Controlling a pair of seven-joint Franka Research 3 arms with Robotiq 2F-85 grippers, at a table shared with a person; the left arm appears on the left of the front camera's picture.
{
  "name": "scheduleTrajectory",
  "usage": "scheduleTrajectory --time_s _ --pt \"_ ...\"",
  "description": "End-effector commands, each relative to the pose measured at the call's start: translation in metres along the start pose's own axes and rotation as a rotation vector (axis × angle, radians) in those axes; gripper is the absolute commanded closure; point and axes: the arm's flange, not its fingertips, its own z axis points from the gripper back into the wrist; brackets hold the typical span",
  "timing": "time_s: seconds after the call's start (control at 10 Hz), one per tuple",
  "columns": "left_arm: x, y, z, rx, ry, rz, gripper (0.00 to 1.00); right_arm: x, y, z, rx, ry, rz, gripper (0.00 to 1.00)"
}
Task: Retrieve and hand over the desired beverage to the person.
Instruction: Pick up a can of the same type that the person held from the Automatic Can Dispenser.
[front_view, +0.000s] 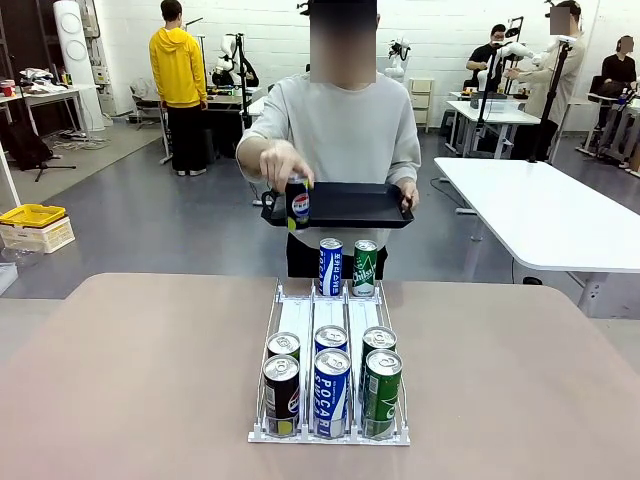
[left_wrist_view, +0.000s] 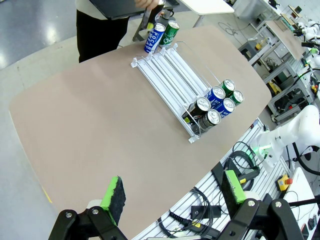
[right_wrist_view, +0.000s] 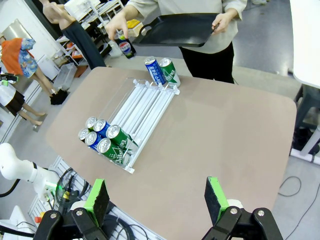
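One brown rounded table; beyond its far edge the person in a grey sweatshirt holds a flat black tray. White three-lane wire rack mid-table. Left gripper and right gripper: fingers spread wide, empty. Six drink cans at the rack's near end, two cans at its far end. One dark can in the person's hand, beside the tray.

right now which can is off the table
The dark Pepsi can, held in the person's hand beside the black tray; all the others stand along the rack.
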Motion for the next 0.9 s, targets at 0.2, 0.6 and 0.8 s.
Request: scheduleTrajectory --time_s 0.2,0.6,0.8 --pt "-0.0002 0.0001 -0.0001 -0.010 -0.001 -0.002 0.00 0.0021 -0.0004 -0.0019 0.012 -0.009 0.008 0.00" --pt "-0.0002 0.0001 -0.0001 -0.010 -0.001 -0.002 0.00 0.0021 -0.0004 -0.0019 0.012 -0.009 0.008 0.00" --pt "-0.0002 0.0001 -0.0001 -0.010 -0.001 -0.002 0.00 0.0021 -0.0004 -0.0019 0.012 -0.009 0.008 0.00"
